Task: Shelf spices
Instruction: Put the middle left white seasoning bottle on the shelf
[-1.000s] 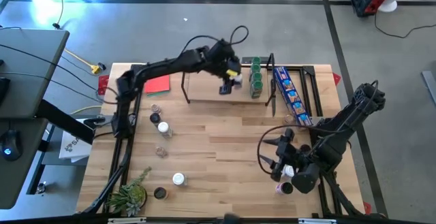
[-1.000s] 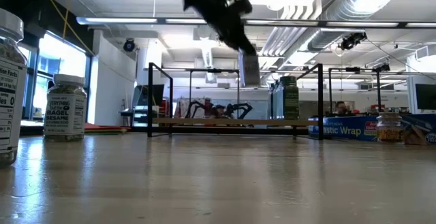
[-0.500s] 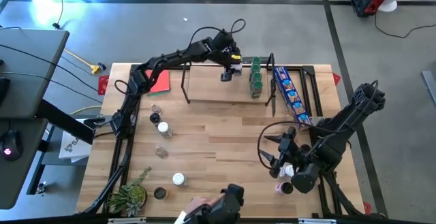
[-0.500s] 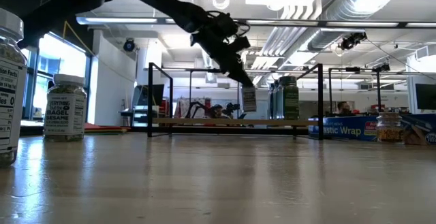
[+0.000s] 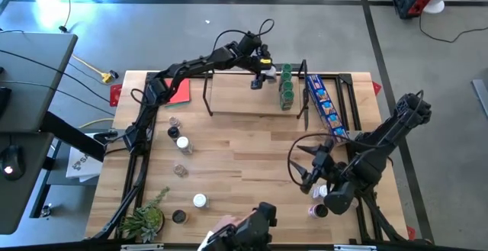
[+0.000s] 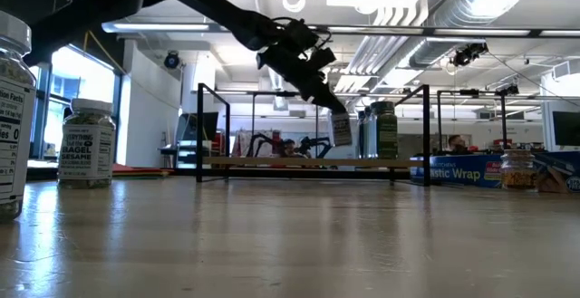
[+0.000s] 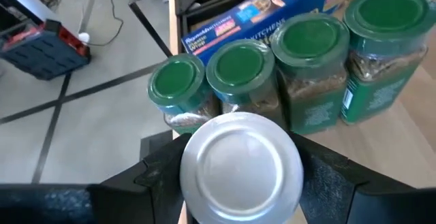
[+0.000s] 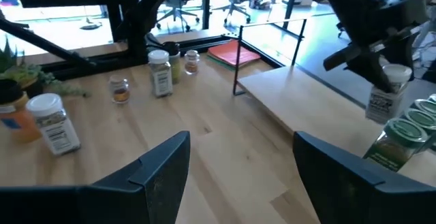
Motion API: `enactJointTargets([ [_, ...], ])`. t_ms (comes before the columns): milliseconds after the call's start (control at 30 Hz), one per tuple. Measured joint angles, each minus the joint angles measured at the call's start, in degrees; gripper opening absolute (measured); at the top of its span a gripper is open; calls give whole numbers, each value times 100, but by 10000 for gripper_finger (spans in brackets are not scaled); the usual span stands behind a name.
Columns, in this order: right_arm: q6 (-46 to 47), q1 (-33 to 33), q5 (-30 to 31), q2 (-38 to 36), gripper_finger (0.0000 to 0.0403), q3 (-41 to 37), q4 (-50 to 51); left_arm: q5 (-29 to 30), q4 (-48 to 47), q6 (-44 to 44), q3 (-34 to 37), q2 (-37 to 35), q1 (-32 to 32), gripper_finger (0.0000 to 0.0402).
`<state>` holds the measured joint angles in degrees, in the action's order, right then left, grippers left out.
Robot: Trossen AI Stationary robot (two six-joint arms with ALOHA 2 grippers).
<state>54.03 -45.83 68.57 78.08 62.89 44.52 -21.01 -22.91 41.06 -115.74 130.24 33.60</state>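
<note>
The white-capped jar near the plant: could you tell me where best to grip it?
Grip the jar across its round body below the cap, jaws coming straight down. It stands upright, apart from the plant and a dark-topped jar, so nothing should block that.

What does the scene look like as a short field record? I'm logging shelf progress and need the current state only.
left pincer: over the shelf, shut on a white-topped jar
carried jar: in the air beside the green-topped jars, not yet set down
on shelf: four green-topped jars in a row at its right end
right pincer: open, high over the table's right side, holding nothing
loose jars: several on the table's left half
blue box: lies right of the shelf
</note>
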Motion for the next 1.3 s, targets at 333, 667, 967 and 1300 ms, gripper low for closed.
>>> enactJointTargets([
  [333, 154, 317, -445, 40, 255, 2, 35, -100, 92, -50, 0, 90, 24, 223],
  [667, 297, 386, -653, 42, 255, 2, -34, -84, 167, -181, 9, 227, 29, 224],
  [967, 287, 386, -666, 40, 255, 2, -88, -95, 359, -346, 9, 249, 29, 234],
  [1300, 268, 386, -664, 40, 255, 2, -79, -51, 331, -444, 7, 193, 29, 311],
])
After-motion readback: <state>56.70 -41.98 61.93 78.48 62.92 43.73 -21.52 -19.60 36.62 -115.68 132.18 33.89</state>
